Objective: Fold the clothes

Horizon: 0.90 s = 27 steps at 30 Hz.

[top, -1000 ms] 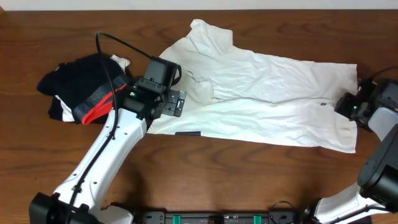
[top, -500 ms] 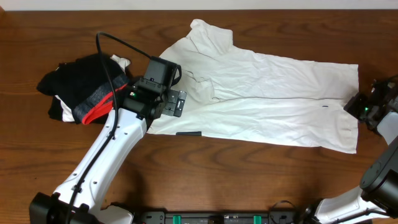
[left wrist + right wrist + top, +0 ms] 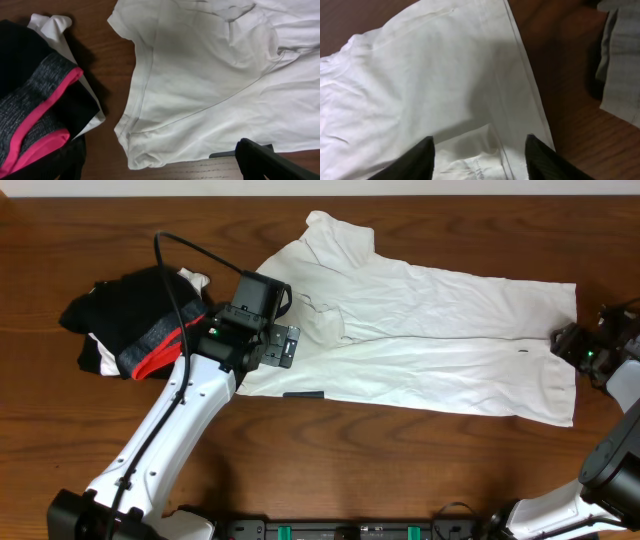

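Note:
The white T-shirt [image 3: 430, 330] lies spread flat across the table, its sleeve and collar end to the left and its hem to the right. My left gripper [image 3: 288, 345] hovers open over the shirt's left sleeve [image 3: 150, 145]. Two black fingers show in the left wrist view, and nothing is between them. My right gripper [image 3: 562, 346] stands at the shirt's right hem. Its two fingers are apart, with a small bunched fold of white cloth [image 3: 475, 150] lying loose between them.
A pile of black garments with a grey and red band [image 3: 130, 325] lies left of the shirt, close to the sleeve [image 3: 30, 115]. A small grey cloth [image 3: 620, 65] lies on the wood just beyond the hem. Brown table shows along the front.
My right gripper drew the hem a little to the right, then opened and let the cloth go. The left arm has not moved.

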Motion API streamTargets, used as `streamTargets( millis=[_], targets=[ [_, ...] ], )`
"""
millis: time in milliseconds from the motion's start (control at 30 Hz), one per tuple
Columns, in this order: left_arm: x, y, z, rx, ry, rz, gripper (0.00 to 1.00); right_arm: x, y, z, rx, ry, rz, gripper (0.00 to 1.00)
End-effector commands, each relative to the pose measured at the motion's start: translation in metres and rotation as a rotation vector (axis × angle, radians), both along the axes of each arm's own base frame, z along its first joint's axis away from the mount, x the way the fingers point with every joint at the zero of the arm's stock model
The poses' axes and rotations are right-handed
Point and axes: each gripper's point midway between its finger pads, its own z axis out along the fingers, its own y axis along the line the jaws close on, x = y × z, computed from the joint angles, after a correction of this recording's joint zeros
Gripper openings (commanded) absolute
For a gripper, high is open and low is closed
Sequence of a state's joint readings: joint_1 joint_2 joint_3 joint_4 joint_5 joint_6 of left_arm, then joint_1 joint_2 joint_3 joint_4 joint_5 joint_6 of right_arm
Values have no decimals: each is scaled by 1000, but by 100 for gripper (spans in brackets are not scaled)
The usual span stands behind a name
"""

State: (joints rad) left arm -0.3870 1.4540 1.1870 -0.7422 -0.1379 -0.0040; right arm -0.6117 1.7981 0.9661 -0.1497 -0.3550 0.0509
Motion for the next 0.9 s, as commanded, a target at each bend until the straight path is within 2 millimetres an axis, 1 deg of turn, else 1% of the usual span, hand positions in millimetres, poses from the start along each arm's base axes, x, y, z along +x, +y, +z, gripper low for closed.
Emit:
streamTargets(
  millis=[0,100,133,233,400,633,767,867],
  targets=[
    [2,3,2,7,-3,15,97,1,-2,-2,-16,-1,18,55],
    [2,3,2,7,-3,15,97,0,-1,-13,-4,17,18,52],
    [1,3,2,7,-2,15,97,-1,-1,-16,2,23,18,48],
    [0,4,1,9,3,15,97,1,-1,-16,1,19,16,41],
    [0,4,1,11,6,15,97,2,0,-15,5,8,22,41],
    [0,4,1,11,6,15,97,8,4,-13,6,-10,41,37],
    [0,4,1,11,6,15,97,7,6,-17,12,-2,43,36],
    [0,4,1,11,6,15,97,7,8,-23,21,11,47,33]
  ],
)
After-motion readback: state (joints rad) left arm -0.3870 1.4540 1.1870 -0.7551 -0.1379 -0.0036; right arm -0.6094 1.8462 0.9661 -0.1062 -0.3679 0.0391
